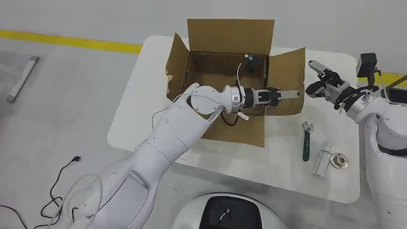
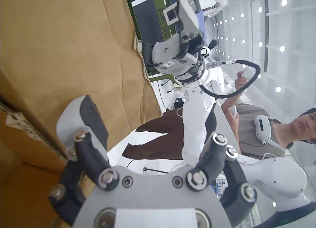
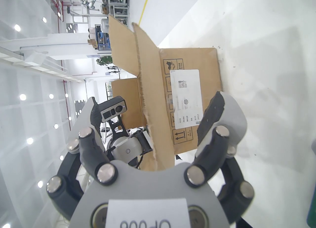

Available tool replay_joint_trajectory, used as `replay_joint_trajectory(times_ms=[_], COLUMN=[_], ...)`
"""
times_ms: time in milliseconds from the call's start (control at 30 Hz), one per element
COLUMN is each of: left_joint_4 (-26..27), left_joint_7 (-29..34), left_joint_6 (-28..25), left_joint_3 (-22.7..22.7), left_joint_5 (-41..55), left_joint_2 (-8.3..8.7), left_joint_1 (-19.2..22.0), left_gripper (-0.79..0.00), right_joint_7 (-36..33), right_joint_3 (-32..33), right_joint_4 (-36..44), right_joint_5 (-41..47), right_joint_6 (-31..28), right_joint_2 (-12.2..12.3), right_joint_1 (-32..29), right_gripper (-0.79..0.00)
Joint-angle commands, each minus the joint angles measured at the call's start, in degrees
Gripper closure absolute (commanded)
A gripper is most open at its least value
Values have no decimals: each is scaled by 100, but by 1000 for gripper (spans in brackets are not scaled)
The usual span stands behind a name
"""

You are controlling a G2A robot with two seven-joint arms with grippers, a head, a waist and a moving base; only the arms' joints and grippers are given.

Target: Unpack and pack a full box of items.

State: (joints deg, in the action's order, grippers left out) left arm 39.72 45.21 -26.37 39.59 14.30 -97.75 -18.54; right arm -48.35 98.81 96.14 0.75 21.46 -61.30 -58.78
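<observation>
The left gripper (image 1: 291, 94) lies over the right-hand wall of the cardboard box (image 1: 229, 35), its fingers spread apart with nothing between them. In the left wrist view one dark finger pad (image 2: 92, 118) sits just beside the raised right flap (image 1: 287, 67); whether it touches the cardboard cannot be told. The left arm crosses the open box from the near left corner, covering much of the inside.

That flap stands up between the two grippers. The right gripper (image 3: 155, 102) hovers just outside it, above the table (image 1: 152, 114), fingers wide apart and empty, facing the box's labelled side wall (image 3: 187, 95).

The box stands at the far middle of the white table with all four flaps open. Above its far right corner is the left arm's wrist camera, with a white cable (image 1: 240, 71) curling off it.

On the table to the right of the box, near the front, lie a green-handled wrench (image 1: 306, 143), a white bottle (image 1: 324, 158) on its side, and a round metal fitting (image 1: 341, 161) touching or just beside the bottle.

Beyond the table, a yellow line (image 1: 63, 40) runs across the floor, with a grey bar (image 1: 22, 76) and a black cord (image 1: 60, 178) on the left.
</observation>
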Motion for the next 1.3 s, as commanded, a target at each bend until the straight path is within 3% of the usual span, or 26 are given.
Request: replay_joint_trajectory(times_ms=[0, 67, 100, 133, 200, 233, 267, 500, 733, 867, 1067, 1267], left_joint_4=[-62, -106, -128, -149, -194, -213, -228, -240, 257, 999, 2532, 3966], left_joint_7=[3, 4, 6, 15, 23, 25, 27, 115, 201, 303, 215, 250], left_joint_6=[-19, -38, -53, -61, -81, -94, -102, -119, 47, 221, 828, 1406], left_joint_3=[10, 19, 28, 39, 67, 79, 95, 298, 611, 914, 1593, 2150], left_joint_5=[13, 1, 0, 1, 3, -2, 1, -43, -563, -986, -1524, -2040], left_joint_2=[-28, -49, -58, -66, -79, -85, -89, -34, 198, 410, 737, 962], left_joint_1=[13, 30, 41, 54, 75, 80, 84, 81, -9, -204, -792, -1328], left_gripper=[-785, -785, -785, -785, -785, -785, -785, -785, -785, -785, -785, -785], right_joint_7=[-60, -66, -72, -52, -4, 39, 72, 266, 313, 179, -87, -384], right_joint_3=[-200, -389, -464, -537, -651, -679, -711, -714, -530, -333, 59, 473], right_joint_4=[-83, -138, -177, -224, -283, -306, -313, -287, -119, 125, 425, 571], right_joint_5=[-75, -264, -235, -251, -259, -229, -247, -53, 83, 29, -14, -89], right_joint_6=[89, 112, 135, 138, 143, 140, 133, 130, 206, 273, 231, 36], right_joint_2=[5, 16, 13, 12, 9, 7, 9, 20, 64, 120, 211, 306], right_joint_1=[159, 239, 276, 295, 321, 329, 326, 241, 56, -135, -443, -720], right_gripper=[-785, -776, -662, -434, -296, -175, -3, 0, 0, 0, 0, 0])
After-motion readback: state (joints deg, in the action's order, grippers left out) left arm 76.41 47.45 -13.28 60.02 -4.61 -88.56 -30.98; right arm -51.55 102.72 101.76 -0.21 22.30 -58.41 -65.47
